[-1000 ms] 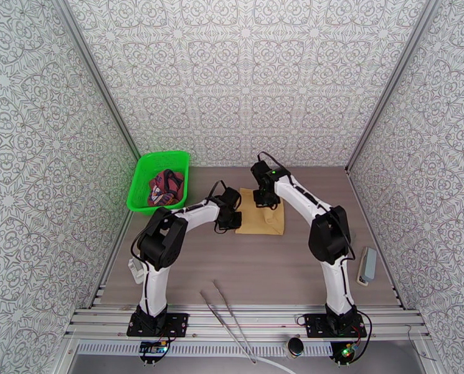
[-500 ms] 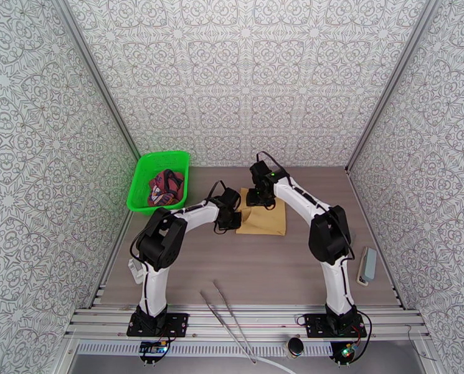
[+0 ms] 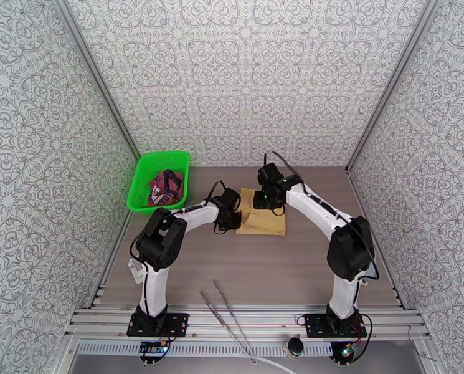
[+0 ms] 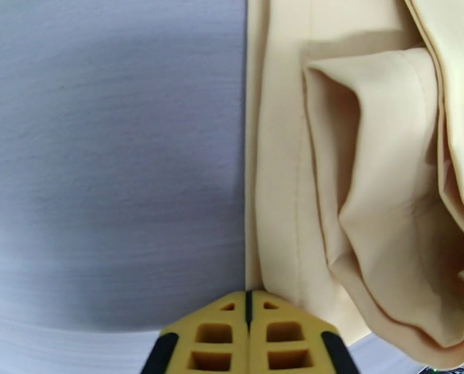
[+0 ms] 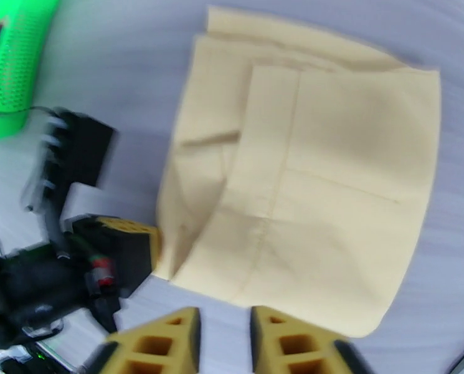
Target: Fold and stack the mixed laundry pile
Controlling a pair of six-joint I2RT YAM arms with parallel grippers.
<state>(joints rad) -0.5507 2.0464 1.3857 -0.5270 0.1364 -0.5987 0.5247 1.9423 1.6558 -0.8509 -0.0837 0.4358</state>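
Tan cloth (image 3: 266,222) is lying folded, roughly square, mid-table between the two arms. Left gripper (image 3: 236,220) is sitting at its left edge, jaws pressed fully together, tips touching the cloth's hem in the left wrist view (image 4: 247,306); can't tell if any fabric is actually pinched. Right gripper (image 3: 267,196) is hovering over the cloth's far part, jaws parted a little with nothing between them (image 5: 225,325).

Key relation: the cloth (image 5: 331,201) is spreading out directly below and ahead of the right gripper, so the right arm is nearer its middle. The loose, rumpled flap (image 4: 369,182) is running near-to-far along the left side, just beside the left gripper (likely the bit needing tidying next).

Maroon tank top (image 3: 166,187) is bunched in the green basket (image 3: 136,185) at far left, well apart from the cloth, nearer the left arm, not yet folded or stacked.
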